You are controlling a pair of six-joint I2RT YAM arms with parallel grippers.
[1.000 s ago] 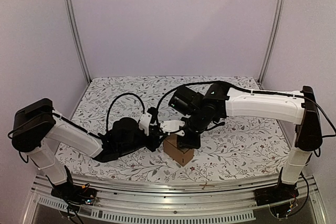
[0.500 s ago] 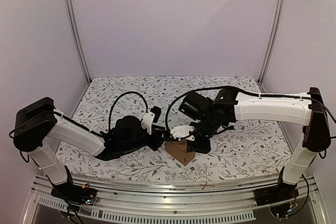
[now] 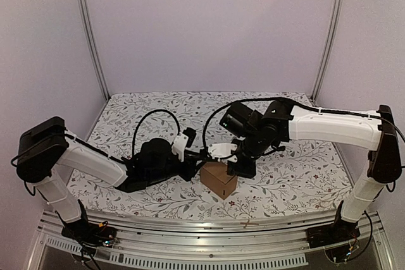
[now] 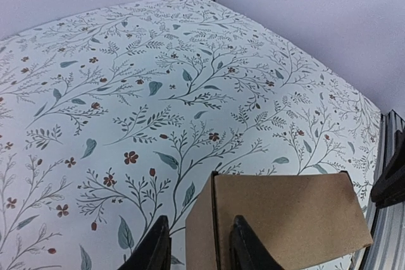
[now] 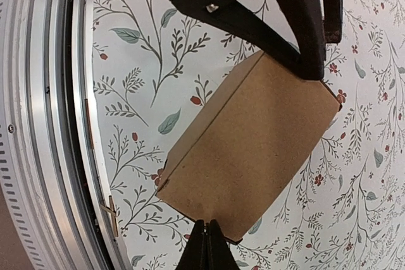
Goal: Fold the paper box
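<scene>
The paper box (image 3: 218, 180) is a small closed brown carton on the floral cloth, near the table's front edge. My left gripper (image 3: 197, 167) lies low at its left end, jaws partly open. In the left wrist view one finger (image 4: 243, 248) overlaps the paper box (image 4: 285, 213) on its top face. The other finger (image 4: 155, 248) stands over the cloth, a gap away from the side face. My right gripper (image 3: 236, 169) hangs just right of the carton, shut on nothing. Its joined tips (image 5: 207, 245) sit at the near edge of the paper box (image 5: 247, 150).
The floral tablecloth (image 3: 291, 181) covers the table. An aluminium rail (image 3: 209, 226) runs along the front edge, close to the box, and shows again as the rail (image 5: 44, 124) in the right wrist view. Upright frame posts (image 3: 88, 30) stand at the back corners.
My right gripper has shut fully and moved to the right, off the box top, which now shows whole. The left arm has crept slightly right, its jaws unchanged.
</scene>
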